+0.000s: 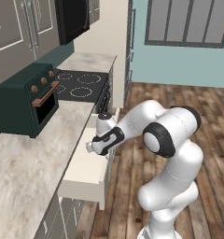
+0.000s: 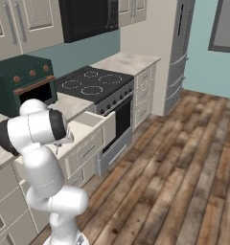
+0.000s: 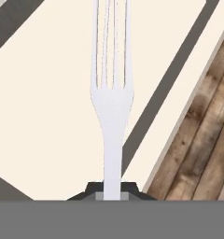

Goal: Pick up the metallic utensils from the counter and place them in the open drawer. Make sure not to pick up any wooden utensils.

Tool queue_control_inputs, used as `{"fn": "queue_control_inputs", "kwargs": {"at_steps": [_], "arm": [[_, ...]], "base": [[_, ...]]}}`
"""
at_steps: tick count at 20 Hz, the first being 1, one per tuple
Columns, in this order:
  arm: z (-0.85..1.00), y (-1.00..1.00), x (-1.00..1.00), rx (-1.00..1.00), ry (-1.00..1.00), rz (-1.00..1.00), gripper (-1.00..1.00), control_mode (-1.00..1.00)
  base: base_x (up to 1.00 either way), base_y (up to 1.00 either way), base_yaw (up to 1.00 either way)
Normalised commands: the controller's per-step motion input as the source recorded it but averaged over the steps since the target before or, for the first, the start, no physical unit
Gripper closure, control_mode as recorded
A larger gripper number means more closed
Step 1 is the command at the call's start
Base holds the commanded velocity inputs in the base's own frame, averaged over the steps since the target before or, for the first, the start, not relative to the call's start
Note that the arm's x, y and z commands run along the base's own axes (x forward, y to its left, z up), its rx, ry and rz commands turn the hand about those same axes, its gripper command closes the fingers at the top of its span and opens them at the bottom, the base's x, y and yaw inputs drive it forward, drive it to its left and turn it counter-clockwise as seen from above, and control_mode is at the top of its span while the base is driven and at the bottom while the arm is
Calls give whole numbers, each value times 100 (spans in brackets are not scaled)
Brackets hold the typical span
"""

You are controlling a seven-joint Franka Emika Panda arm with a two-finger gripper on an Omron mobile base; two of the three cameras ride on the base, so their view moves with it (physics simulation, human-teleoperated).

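Hand view: the gripper (image 3: 112, 195), clamped tight on the handle of a pale silvery fork (image 3: 112, 102), holds it tines-forward above the cream floor of the open drawer (image 3: 44, 116), beside the bench (image 1: 20, 168).

My arm (image 2: 38, 143) rises at seven o'clock, its white shoulder bulked in front of the counter (image 2: 78, 107); just past it toward three o'clock the open drawer (image 2: 90, 128) juts out, cream inside with a pale grey panelled front; my jaws sit behind my own elbow and I cannot tell how they stand from here; a dark green toaster oven (image 2: 23, 81) stands on the counter at ten o'clock; the black cooktop (image 2: 93, 83) lies toward eleven o'clock from the drawer, its oven front below; a black microwave (image 2: 88, 19) hangs at twelve o'clock; a tall grey fridge (image 2: 177, 57) stands at two o'clock; wood plank floor (image 2: 174, 182) spreads from three to six o'clock.
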Motion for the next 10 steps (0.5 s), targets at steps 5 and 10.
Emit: {"fn": "queue_control_inputs", "kwargs": {"at_steps": [5,10], "arm": [[30,-18,1,1,10,8,100,-100],[5,-3,9,0,28,25,100,-100]], "base": [[0,0,0],[0,0,0]]}}
